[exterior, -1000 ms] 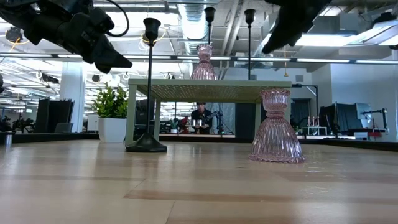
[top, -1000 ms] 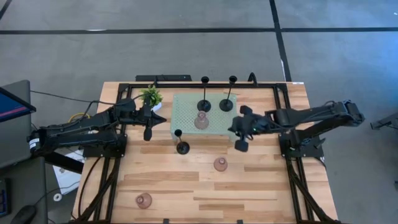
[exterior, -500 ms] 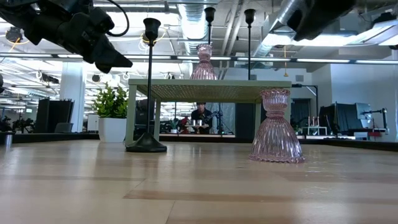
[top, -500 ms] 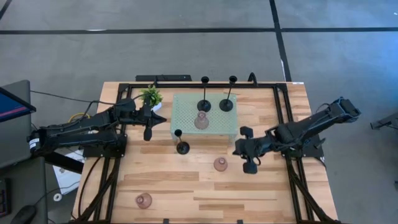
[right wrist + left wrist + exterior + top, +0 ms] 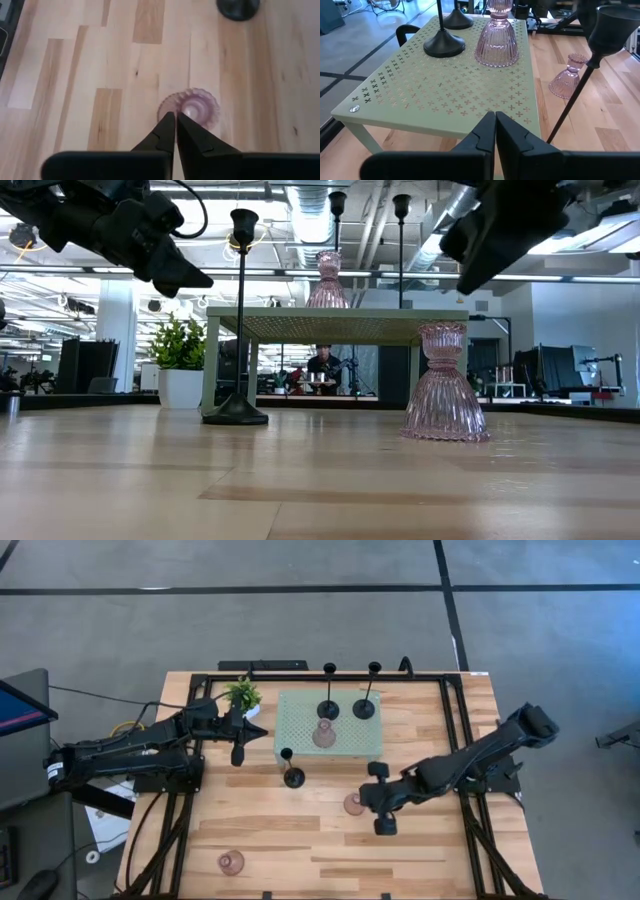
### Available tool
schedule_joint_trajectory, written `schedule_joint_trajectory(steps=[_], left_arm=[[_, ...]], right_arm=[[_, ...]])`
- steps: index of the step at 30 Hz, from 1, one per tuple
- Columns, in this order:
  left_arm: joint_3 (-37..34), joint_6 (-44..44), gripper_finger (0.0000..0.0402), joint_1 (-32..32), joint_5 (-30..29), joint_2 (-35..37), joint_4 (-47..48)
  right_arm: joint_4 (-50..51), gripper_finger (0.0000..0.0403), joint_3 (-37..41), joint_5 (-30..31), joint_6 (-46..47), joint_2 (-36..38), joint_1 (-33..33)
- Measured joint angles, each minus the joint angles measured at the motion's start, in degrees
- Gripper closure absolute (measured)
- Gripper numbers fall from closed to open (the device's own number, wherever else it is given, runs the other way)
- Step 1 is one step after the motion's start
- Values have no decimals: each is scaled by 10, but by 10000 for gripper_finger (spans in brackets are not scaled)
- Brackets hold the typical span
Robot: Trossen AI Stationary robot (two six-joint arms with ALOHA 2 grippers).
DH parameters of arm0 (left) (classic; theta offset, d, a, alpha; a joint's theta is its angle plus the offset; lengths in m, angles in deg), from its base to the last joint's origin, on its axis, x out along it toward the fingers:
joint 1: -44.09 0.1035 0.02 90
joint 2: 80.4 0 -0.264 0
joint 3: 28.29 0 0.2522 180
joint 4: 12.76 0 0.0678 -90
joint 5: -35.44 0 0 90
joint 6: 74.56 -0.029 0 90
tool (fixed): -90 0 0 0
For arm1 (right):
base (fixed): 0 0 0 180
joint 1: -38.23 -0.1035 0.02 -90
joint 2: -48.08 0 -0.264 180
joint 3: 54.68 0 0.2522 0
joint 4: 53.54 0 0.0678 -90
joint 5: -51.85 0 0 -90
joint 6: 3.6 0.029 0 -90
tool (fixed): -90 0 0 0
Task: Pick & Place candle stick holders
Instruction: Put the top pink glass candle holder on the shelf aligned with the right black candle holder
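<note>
right pincer [image 5: 381,823] moved beside pink holder [image 5: 353,804], stand [image 5: 330,725] behind.

three holders [image 5: 329,710] on stand [image 5: 300,745], plant [image 5: 243,694] left

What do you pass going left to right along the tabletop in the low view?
Potted plant → black candlestick in front of the green stand's left leg → pink glass holder at the stand's right end.
</note>
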Motion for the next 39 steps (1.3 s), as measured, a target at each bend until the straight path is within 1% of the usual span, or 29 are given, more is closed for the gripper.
schedule_joint_trajectory(steps=[2,8,11,13,17,23,28,31,39], left_arm=[[0,9,389,0,0,0,0],[0,26,389,0,0,0,1],[0,28,389,0,0,0,2],[0,30,389,0,0,0,3],[0,30,389,0,0,0,5],[0,30,389,0,0,0,5],[0,30,389,0,0,0,5],[0,30,389,0,0,0,5],[0,30,389,0,0,0,5]], right_arm=[[3,374,-7,3,0,-17,-6],[0,307,-21,4,0,-65,-16],[1,284,-21,5,9,-84,-16],[0,275,-21,5,21,-93,-15],[-10,271,-21,-3,30,-97,-17],[-26,282,-21,-21,30,-55,-19],[-29,283,-22,12,20,-31,-13],[-29,278,-22,19,2,-38,-6],[-23,262,-22,21,-20,-85,17]])
